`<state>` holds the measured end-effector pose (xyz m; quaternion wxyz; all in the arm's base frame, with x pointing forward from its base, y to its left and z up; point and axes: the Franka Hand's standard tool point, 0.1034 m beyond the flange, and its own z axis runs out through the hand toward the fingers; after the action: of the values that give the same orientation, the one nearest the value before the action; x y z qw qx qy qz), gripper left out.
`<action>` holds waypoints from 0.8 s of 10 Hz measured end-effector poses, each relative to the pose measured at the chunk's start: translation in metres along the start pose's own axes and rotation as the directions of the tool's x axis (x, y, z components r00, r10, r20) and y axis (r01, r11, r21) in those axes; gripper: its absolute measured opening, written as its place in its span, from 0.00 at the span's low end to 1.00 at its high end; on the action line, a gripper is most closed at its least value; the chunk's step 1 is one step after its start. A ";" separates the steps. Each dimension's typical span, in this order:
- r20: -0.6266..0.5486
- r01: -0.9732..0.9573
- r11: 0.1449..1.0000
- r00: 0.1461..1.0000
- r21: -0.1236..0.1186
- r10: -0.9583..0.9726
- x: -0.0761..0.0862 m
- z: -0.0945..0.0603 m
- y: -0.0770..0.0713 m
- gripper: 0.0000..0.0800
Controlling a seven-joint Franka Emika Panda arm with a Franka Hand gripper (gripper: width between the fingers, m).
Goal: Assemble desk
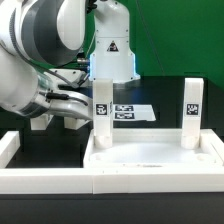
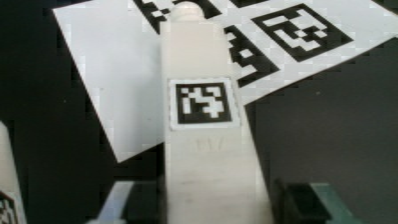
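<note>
A white border wall (image 1: 45, 178) is seen nearest the exterior camera, running along the front of the table, with the desk panel (image 1: 150, 158) lying just behind it, rim upward. Two legs are stood upright on the panel's far edge. One leg (image 1: 102, 118) is placed at the corner on the exterior view's left. The second leg (image 1: 192, 108) is placed at the corner on the exterior view's right, well apart from the first. A black-and-white tag is carried on each.

The gripper (image 1: 92, 108) is brought in from the exterior view's left at the height of the first leg's tag. In the wrist view another leg (image 2: 205, 110) is pinched between the two fingers (image 2: 128, 200), which are pressed against its opposite sides. The marker board (image 1: 130, 110) is seen flat on the dark table beyond the legs, and it fills the upper part of the background behind the held leg in the wrist view (image 2: 125, 90).
</note>
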<state>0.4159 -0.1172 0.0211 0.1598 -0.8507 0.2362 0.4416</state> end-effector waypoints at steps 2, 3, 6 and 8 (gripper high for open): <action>0.041 0.008 0.999 0.999 0.034 -0.010 -0.035 -0.031 0.000 0.36; 0.043 0.014 0.999 0.999 0.051 -0.016 -0.052 -0.043 -0.001 0.36; 0.016 0.020 0.998 1.000 0.057 -0.021 -0.074 -0.049 -0.013 0.36; -0.162 0.042 0.998 0.986 0.047 -0.034 -0.063 -0.058 -0.020 0.36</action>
<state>0.4341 -0.1116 0.1071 0.1697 -0.8836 0.2431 0.3625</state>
